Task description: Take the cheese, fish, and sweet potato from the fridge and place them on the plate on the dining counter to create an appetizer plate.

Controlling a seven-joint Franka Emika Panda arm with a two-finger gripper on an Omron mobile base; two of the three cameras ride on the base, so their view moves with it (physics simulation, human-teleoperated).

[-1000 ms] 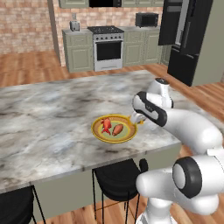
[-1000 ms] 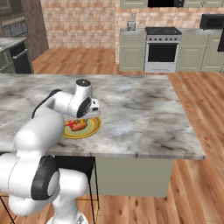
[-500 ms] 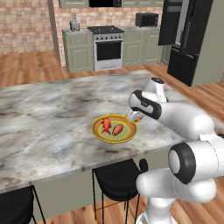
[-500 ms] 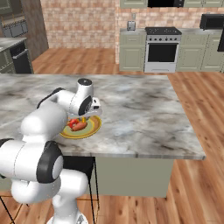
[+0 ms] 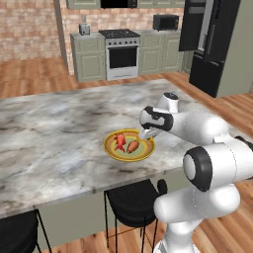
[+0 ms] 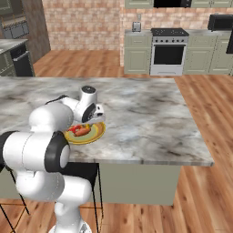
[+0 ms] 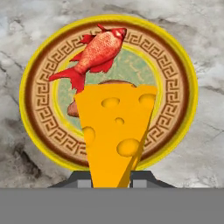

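Gripper [image 5: 147, 133] clamped on cheese [image 7: 116, 133], poised over plate [image 7: 175, 65] beside fish [image 7: 98, 52] and sweet potato [image 7: 114, 82]. Probably light, firm, smooth-sided; best pinched across flat faces near narrow end.

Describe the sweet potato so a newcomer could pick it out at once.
On the marble dining counter sits a yellow-rimmed plate below the claw. The sweet potato lies on it beside the fish: a smooth, dull orange-brown oval, with no tail or fins.
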